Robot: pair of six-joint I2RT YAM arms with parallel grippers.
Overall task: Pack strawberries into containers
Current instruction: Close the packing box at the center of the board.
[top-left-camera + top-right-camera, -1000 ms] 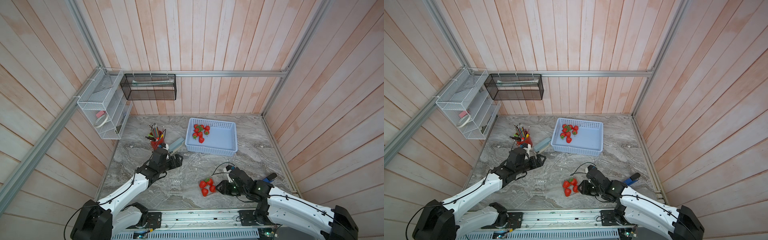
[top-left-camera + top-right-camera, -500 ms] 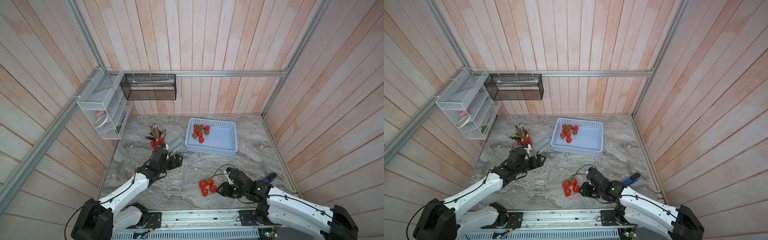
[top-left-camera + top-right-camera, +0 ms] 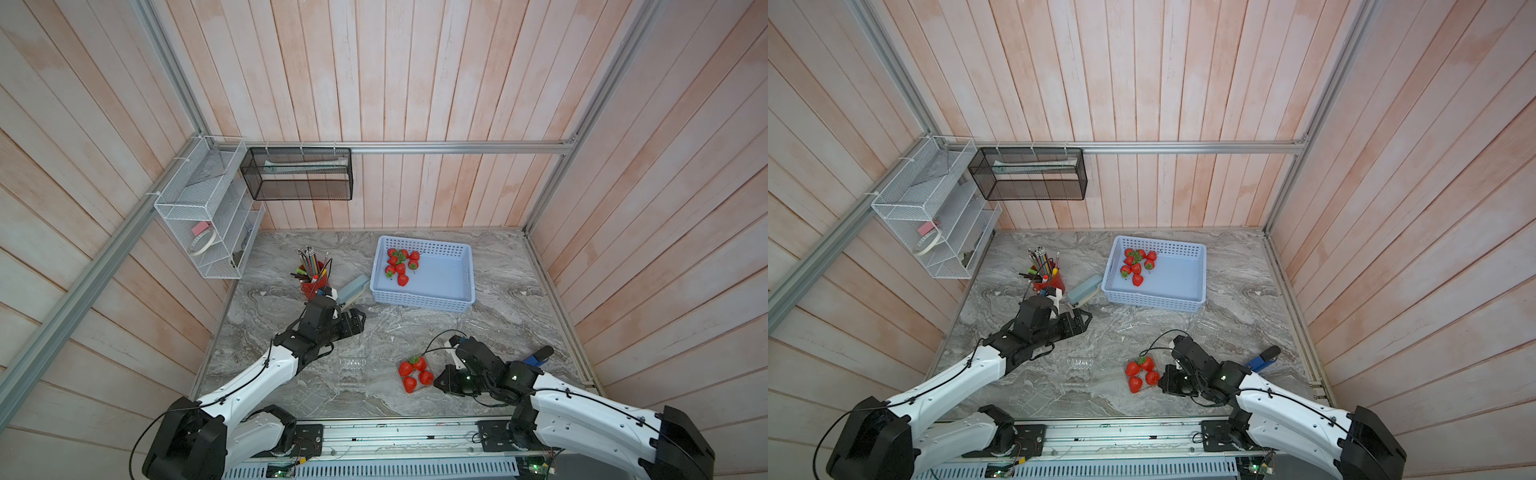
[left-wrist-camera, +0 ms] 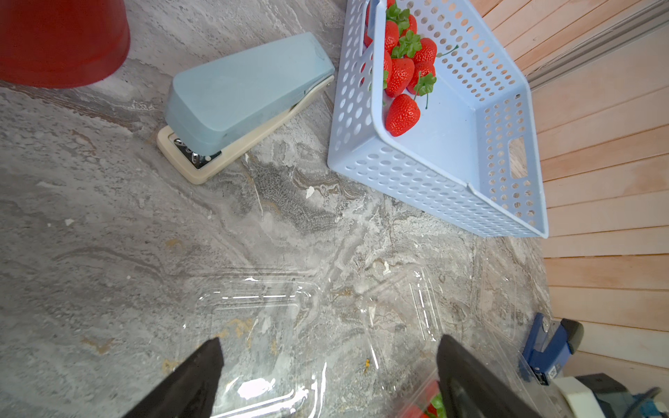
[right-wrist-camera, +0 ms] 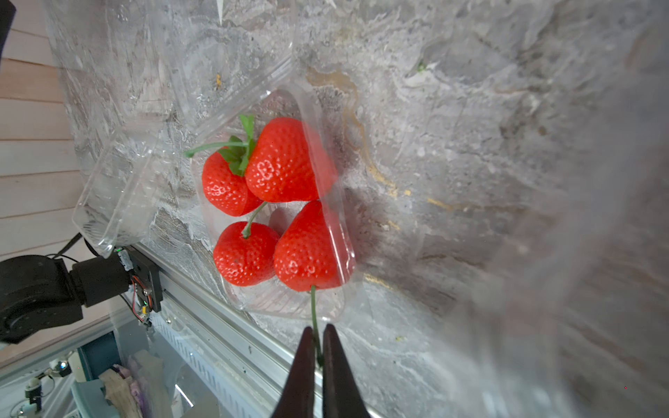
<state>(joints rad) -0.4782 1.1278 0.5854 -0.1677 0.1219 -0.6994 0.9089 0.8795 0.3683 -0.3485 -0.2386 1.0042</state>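
Green stem (image 5: 312, 304) sits pinched in our right gripper (image 5: 318, 333), jaws shut on it; its strawberry (image 5: 307, 249) lies straight ahead in the clear container (image 5: 275, 300) at the worktop (image 5: 452, 144) front edge; left gripper (image 4: 330, 340) gapes empty.

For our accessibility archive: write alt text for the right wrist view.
The right gripper is shut on the thin green stem of one of four strawberries lying in a clear container, its lid open, on a grey marble table.
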